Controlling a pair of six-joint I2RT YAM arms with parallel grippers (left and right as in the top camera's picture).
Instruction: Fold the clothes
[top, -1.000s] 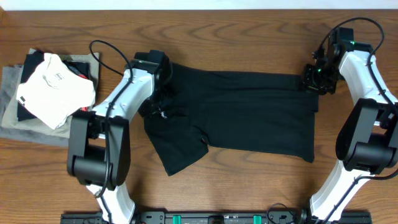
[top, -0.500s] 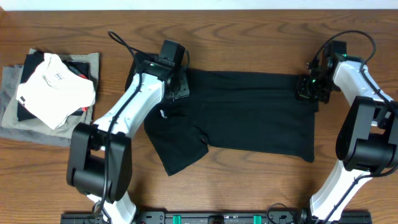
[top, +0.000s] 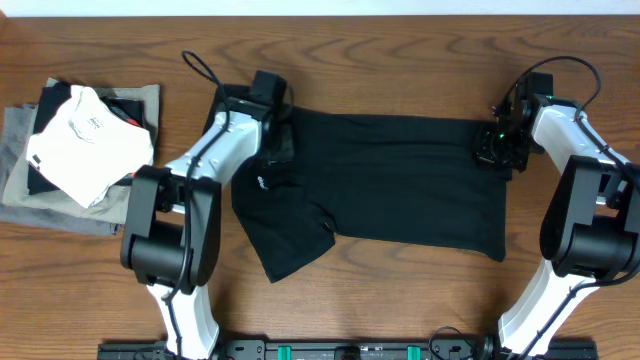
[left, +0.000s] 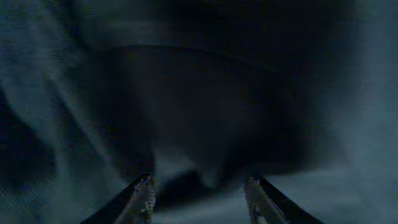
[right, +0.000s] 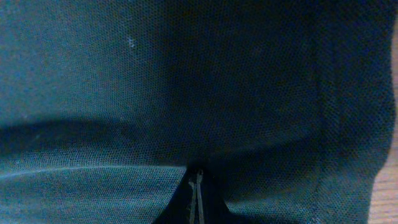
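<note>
Shifted the left gripper (top: 282, 142) off the rumpled left part of the black short-sleeved T-shirt (top: 400, 180), up toward its far left corner, and parted the fingers wider than a second ago. Brought the right gripper (top: 494, 150) slightly nearer and inward along the shirt's right edge. Closed it from partly open to pinched on the fabric.

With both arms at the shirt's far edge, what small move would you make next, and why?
I would probably close the left gripper on the T-shirt. Its jaws stand apart with a ridge of fabric between them, while the right gripper is shut on the opposite corner; both corners likely need holding before a fold.
</note>
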